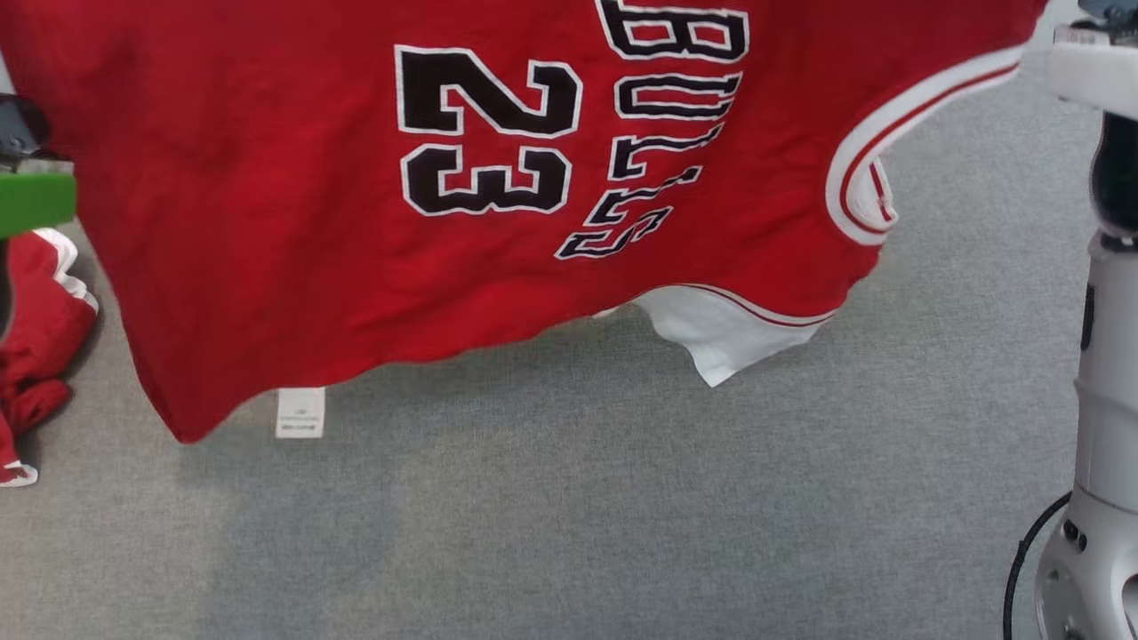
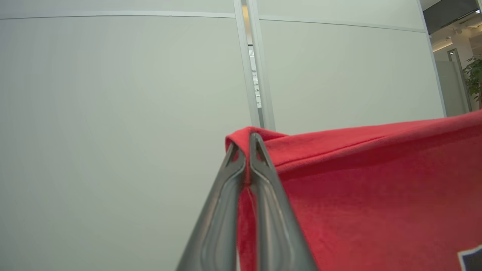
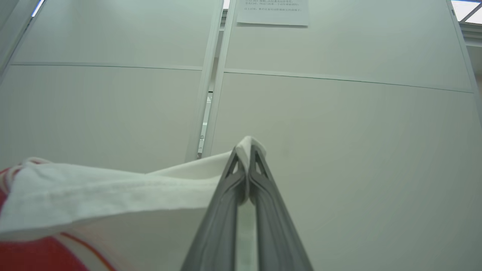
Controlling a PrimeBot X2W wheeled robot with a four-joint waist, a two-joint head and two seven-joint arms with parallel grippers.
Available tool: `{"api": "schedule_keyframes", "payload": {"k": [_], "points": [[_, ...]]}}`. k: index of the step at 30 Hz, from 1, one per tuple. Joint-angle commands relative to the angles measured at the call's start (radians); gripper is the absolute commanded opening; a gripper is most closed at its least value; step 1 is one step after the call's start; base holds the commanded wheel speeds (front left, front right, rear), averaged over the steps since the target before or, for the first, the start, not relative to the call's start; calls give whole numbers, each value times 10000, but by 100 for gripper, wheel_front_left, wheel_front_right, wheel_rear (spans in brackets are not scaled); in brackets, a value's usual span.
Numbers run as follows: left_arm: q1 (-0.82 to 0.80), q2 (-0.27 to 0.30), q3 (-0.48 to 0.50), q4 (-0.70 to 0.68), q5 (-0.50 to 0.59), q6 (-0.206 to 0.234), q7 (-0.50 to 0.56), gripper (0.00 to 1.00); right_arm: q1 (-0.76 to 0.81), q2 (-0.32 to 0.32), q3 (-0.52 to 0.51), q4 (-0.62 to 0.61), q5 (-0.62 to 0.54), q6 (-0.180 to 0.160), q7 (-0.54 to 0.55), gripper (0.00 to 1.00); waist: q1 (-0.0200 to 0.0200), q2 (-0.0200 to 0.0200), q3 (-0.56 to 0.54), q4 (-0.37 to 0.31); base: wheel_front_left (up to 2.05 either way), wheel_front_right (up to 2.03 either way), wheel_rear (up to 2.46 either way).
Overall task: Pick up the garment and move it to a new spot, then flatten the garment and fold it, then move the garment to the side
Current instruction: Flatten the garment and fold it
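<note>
Crumpled red cloth, grey surface

Left gripper is clamped tight, both long dark fingers pressed together, a red fold of the jersey pinched right at their tips. Right gripper, same story: fingers squeezed together on a white edge of it. In the head view, the right arm's pale forearm stands upright.
</note>
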Motion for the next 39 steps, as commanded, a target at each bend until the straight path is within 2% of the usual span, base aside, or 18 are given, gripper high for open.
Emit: {"api": "schedule_keyframes", "payload": {"k": [1, 6, 12, 20, 24, 29, 35, 39], "points": [[-285, 237, -165, 205, -78, 27, 5, 0, -446, -10, 64, 152, -107, -14, 114, 0, 0, 0, 318, -14, 0, 0, 0], [-1119, 538, -504, 868, -562, 27, 9, 0, -1717, 89, 210, 759, -715, -13, 362, 0, 0, 0, 1193, -24, 0, 0, 0], [-2455, 487, -657, 1592, -798, 27, 5, 0, -3697, 294, 135, 2012, -1932, -14, 249, 0, 0, 0, 2467, -68, 0, 0, 0], [-4837, 155, -409, 2426, -180, 27, 6, 0, -6729, 509, -820, 3141, -4014, -16, -15, 0, 0, 0, 3700, -147, 0, 0, 0], [-5141, -134, -193, 2642, -48, 27, 5, 0, -7194, 568, -1253, 3330, -4351, -16, -65, 0, 0, 0, 4064, -228, 0, 0, 0], [-3976, -436, 208, 2589, -71, 28, 7, 0, -6048, 612, -1410, 2999, -3894, -18, -83, 0, 0, 0, 4270, -407, 0, 0, 0], [-1225, -1266, 694, 2761, -329, 30, 5, 0, -2762, 631, -1189, 1961, -2441, -21, -87, 0, 0, 0, 3994, -432, 0, 0, 0], [723, -1953, 607, 3029, -245, 31, 5, 0, -76, 617, -1223, 1331, -1122, -28, -89, 0, 0, 0, 3576, -379, 0, 0, 0]]}}
